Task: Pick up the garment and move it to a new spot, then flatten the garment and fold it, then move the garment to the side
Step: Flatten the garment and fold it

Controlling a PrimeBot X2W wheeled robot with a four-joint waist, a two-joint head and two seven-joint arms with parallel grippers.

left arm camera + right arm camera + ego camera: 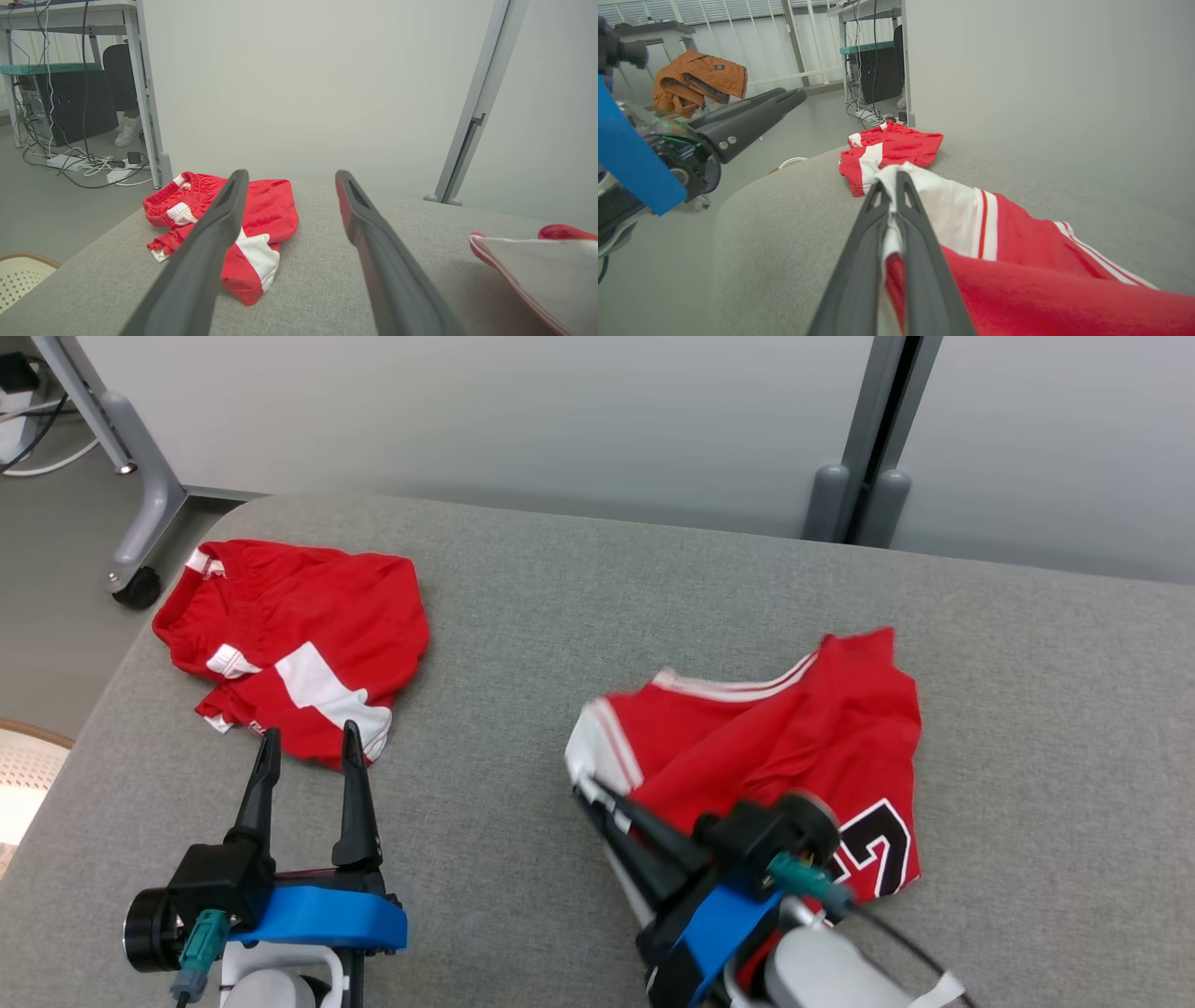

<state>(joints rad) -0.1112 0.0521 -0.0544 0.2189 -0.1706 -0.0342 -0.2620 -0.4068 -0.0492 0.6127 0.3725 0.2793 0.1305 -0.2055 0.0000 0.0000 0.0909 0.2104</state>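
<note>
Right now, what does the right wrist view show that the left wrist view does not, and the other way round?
Right wrist view: an orange jacket in the background, and the right gripper shut on the jersey's white edge. Left wrist view: a grey post at the right. Both: the red shorts, the grey surface, the jersey, the open left gripper.

The garment (794,737) is bright red, with a white panel at one edge and thin red-and-white stripes along its trim. It bears a black number (892,859) outlined in white. The shorts (299,635) are the same red with white blocks. The surface (597,597) is plain mid-grey woven cloth. The left tool (311,733) and right tool (590,791) have black fingers (355,793), blue brackets (327,915) and teal plugs (201,943). The jacket (698,79) is orange.
</note>
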